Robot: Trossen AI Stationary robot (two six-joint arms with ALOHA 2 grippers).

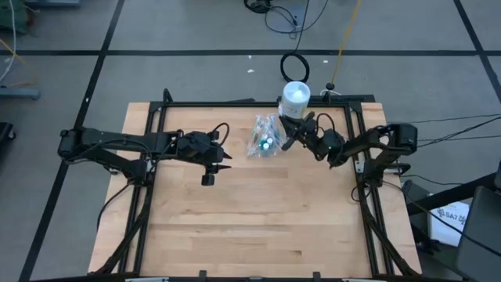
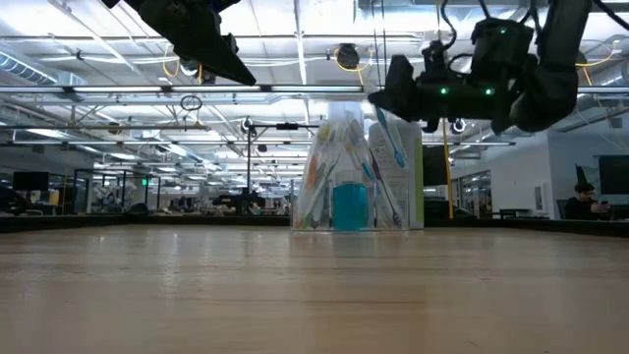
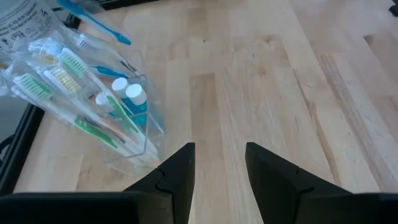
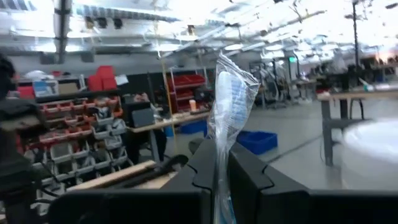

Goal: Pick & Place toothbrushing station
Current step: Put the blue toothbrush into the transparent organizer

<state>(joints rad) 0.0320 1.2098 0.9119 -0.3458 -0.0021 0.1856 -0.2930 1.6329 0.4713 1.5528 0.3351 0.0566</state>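
The right gripper [image 4: 222,180] is pinching a toothbrush in its clear plastic wrapper [image 1: 264,138], held up just beside the white canister [image 1: 296,97]. The left gripper [image 3: 219,177] is waiting open and empty nearby. The thin plastic might slip out, spilling the toothbrushes [image 3: 68,87].

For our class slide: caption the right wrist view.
Right gripper shut on a toothbrush in its crinkly clear plastic wrapper, lifted before a workshop background.
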